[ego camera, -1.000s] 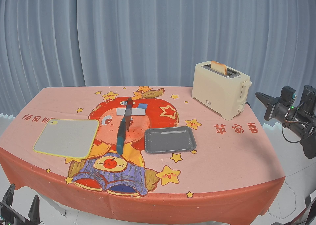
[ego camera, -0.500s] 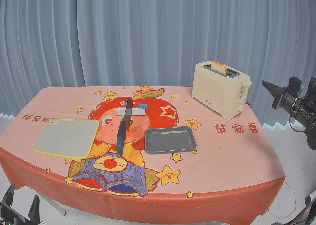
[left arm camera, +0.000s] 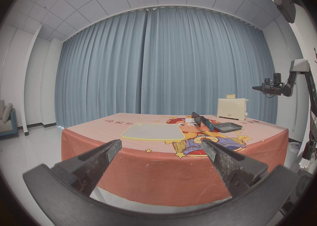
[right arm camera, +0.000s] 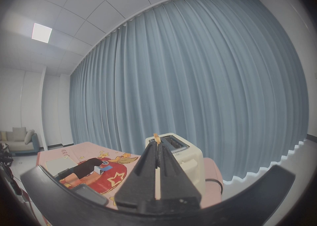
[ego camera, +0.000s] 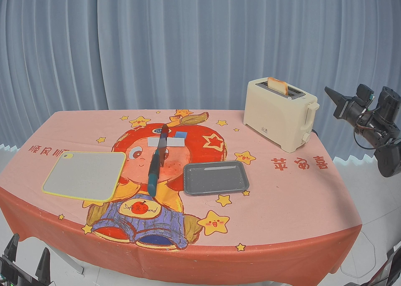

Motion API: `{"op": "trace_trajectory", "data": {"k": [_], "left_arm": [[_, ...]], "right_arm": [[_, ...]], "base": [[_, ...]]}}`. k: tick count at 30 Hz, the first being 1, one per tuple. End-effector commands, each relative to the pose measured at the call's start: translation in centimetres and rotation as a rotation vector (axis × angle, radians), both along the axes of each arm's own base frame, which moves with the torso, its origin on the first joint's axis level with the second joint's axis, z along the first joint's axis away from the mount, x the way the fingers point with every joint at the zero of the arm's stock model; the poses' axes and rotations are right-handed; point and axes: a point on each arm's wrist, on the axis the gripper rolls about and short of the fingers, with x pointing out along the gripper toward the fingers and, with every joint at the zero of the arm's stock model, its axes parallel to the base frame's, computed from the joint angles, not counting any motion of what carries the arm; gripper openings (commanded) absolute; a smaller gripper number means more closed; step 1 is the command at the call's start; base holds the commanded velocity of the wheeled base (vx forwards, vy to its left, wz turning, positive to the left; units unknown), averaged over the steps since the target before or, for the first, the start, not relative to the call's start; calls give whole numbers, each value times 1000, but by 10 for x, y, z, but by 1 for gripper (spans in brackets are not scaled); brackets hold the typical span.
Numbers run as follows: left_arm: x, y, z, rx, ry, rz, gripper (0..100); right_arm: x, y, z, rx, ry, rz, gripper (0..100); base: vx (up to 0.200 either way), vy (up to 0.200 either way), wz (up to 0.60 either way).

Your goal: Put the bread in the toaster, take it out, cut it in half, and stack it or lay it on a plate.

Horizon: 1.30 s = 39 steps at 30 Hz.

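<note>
Two fingers of the left gripper [ego camera: 28, 246] stand spread wide apart with nothing between them, low off the near left corner of the table, well apart from everything on it. On the pink cartoon-print tablecloth [ego camera: 292, 199], farthest left, a grey cutting board [ego camera: 83, 175] with a yellow rim lies flat. Just beside it to the right is a knife [ego camera: 155, 161], its teal handle toward the near edge and its dark blade pointing away. The blade crosses a white strip [ego camera: 175, 142] that has a small blue tab [ego camera: 180, 134] next to it. Right of the handle, near it but not touching, sits the plate, a shallow dark grey rectangular tray [ego camera: 215, 178] whose bare floor shows. Farther right and back, near the table's far right corner, stands the cream toaster [ego camera: 277, 113]. The bread [ego camera: 277, 85], a browned slice, stands upright in the top of it with its upper part poking out. The nearer of the two slots holds it. The right gripper [ego camera: 328, 89] hangs in the air past the table's right edge, about level with the toaster's top and pointing toward it, apart from it. Its jaws are pressed together on nothing.
</note>
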Motion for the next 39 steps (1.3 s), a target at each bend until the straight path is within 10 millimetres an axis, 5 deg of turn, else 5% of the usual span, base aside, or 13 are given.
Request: {"op": "trace_trajectory", "data": {"k": [1,8,39], "left_arm": [[1,0,-5,-1,18,1,100],[1,0,-5,0,18,1,100],[1,0,-5,0,18,1,100]], "right_arm": [[26,2,-25,-2,-4,-3,0],[54,-1,-58,-10,-45,-48,0],[65,-15,-105,-70,68,-88,0]], "base": [[0,0,0],[0,0,0],[0,0,0]]}}
